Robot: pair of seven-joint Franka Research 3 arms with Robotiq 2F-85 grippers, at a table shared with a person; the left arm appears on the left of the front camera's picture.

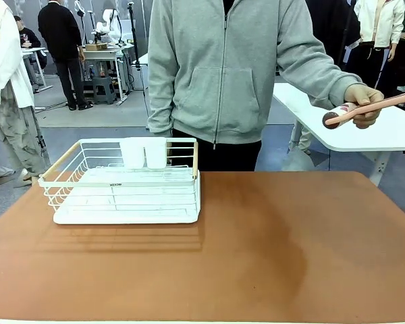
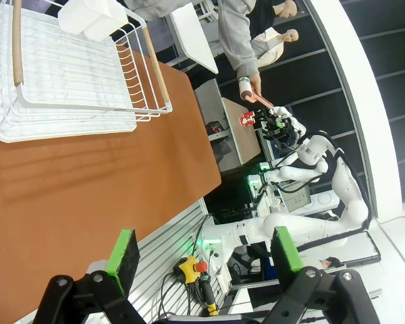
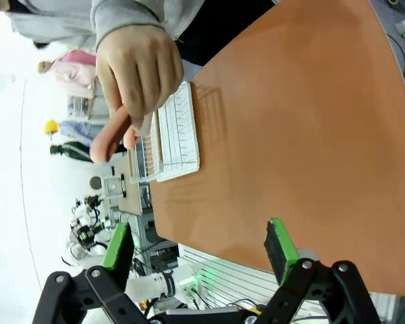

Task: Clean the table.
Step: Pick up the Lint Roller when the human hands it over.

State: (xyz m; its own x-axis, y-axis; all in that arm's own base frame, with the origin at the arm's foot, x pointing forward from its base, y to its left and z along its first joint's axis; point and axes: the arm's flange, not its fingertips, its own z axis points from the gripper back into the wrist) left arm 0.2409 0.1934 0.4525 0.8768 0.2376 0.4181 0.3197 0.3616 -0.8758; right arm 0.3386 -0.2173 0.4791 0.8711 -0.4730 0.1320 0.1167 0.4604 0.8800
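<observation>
– While our left end effector [image 2: 204,243] and right end effector [image 3: 198,239] stand spread, empty, where is the surface [image 1: 256,250]?
– Before us, basket [image 1: 121,182] near its far left corner; we judge it rigid, heavy: wiped, not gripped.

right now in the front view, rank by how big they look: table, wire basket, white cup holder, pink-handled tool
1. table
2. wire basket
3. white cup holder and pink-handled tool: too close to rank. The tool looks longer but much thinner, and it is held off to the side.
</observation>
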